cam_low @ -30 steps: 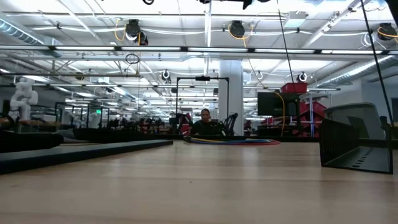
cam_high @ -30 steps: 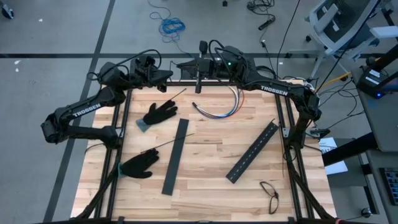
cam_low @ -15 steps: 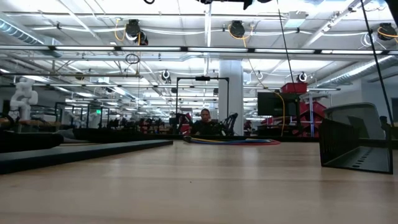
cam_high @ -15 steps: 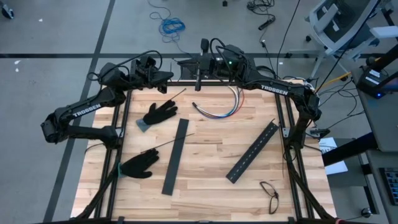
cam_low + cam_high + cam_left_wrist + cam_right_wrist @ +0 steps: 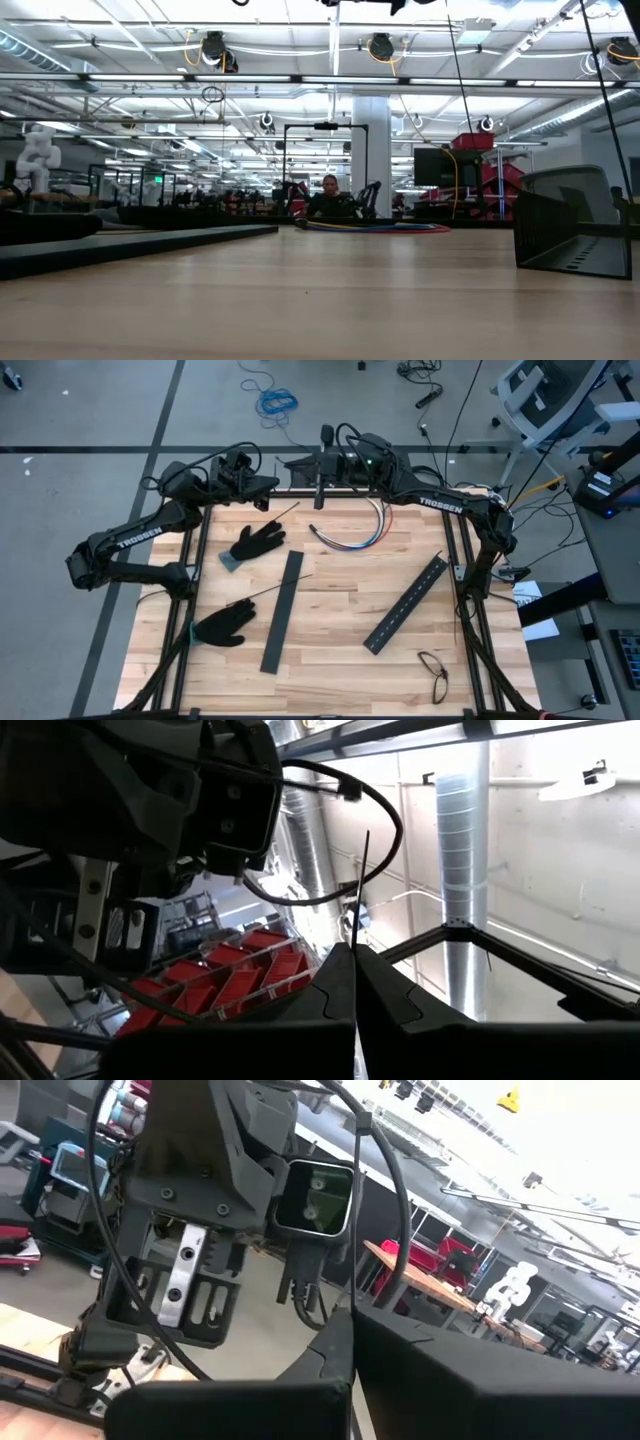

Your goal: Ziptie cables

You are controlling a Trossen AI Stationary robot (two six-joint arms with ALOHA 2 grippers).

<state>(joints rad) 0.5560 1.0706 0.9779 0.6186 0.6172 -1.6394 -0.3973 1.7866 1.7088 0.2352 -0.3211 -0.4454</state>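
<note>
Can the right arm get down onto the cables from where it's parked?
Probably yes: the right gripper, shut, sits at the table's far edge, and the cables lie uncovered close by, with nothing lying across them.

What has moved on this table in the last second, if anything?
Nothing visibly changed. Both arms stay folded at the table's far edge, the left pincer and right pincer shut and each holding a ziptie. The cables, the other zipties, the black gloves and the two black bars lie where they were.
</note>
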